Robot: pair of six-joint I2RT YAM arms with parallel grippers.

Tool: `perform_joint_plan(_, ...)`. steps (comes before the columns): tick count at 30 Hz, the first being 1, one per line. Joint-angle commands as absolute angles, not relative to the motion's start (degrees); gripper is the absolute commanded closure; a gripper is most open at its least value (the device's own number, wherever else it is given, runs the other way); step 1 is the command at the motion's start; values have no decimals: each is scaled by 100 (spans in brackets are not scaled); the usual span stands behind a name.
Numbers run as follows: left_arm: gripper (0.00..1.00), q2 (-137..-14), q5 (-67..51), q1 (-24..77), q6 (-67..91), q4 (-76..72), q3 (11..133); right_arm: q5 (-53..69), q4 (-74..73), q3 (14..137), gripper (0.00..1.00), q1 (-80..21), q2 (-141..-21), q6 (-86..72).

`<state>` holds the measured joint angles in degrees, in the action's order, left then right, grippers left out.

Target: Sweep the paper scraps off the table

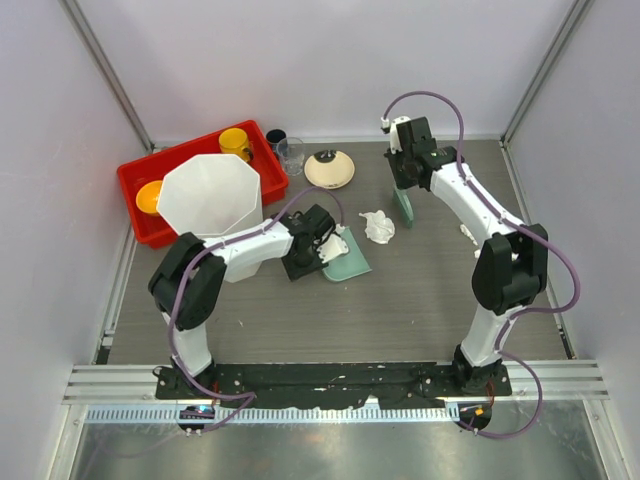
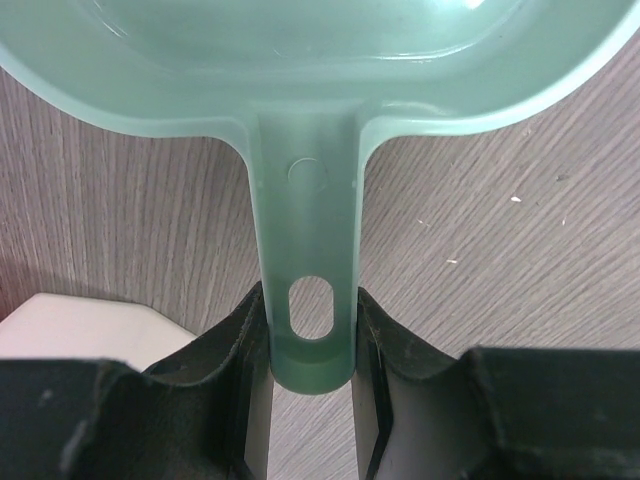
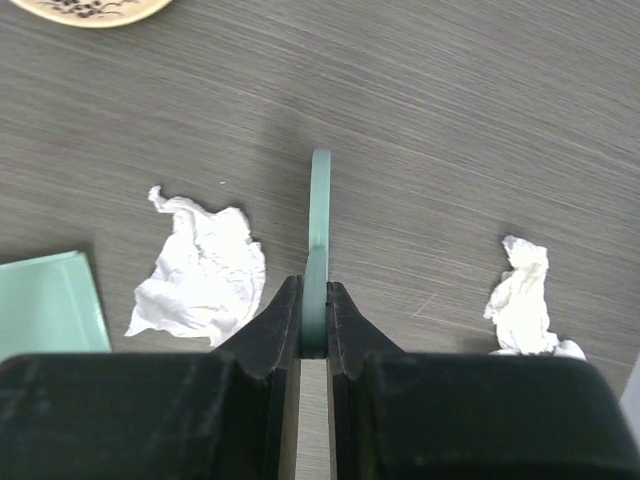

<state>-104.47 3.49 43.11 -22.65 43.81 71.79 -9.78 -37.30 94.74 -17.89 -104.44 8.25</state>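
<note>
The right end effector [image 3: 315, 300] is clamped shut on a thin green plastic blade [image 3: 320, 210], probably a sweeper. One crumpled white paper scrap [image 3: 200, 275] lies on the grey wood-grain table [image 3: 450, 120] just left of it (toward the pale-green plastic dustpan [image 2: 320, 60], gripped by its handle in the left end effector [image 2: 310, 340]). Another scrap [image 3: 525, 295] lies to the right.

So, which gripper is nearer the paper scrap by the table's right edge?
Right. The right gripper hangs just left of that paper scrap; the left gripper, holding the dustpan, is farther left.
</note>
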Motion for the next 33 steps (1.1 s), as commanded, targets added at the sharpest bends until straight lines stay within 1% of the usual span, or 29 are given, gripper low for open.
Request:
perform_joint_plan(1, 100, -10634, 475, 4324, -2197, 4438, 7541, -510, -3305, 8835, 99, -1819, -10125, 800)
perform_joint_plan(6, 100, -10784, 475, 4280, -2215, 4395, 7664, -247, -3322, 8517, 99, -1828, -9932, 660)
perform_joint_plan(12, 100, -10924, 194, 4201, -2267, 4263, 7717, -79, -3261, 8130, 99, -1925, -9554, 466)
perform_joint_plan(17, 100, -11056, 176, 4210, -2285, 4210, 7805, 649, -3199, 7981, 99, -2047, -9282, 194)
perform_joint_plan(22, 100, -11258, 220, 4201, -2276, 4140, 7963, 1195, -2874, 7577, 99, -2083, -8895, 105)
perform_joint_plan(30, 100, -11470, 18, 3964, -2083, 4228, 8402, 1994, -3015, 7576, 99, -2092, -8614, 9)
perform_joint_plan(33, 100, -11356, -237, 3929, -2039, 4096, 8376, 1830, -2988, 7672, 99, -2092, -8455, -184)
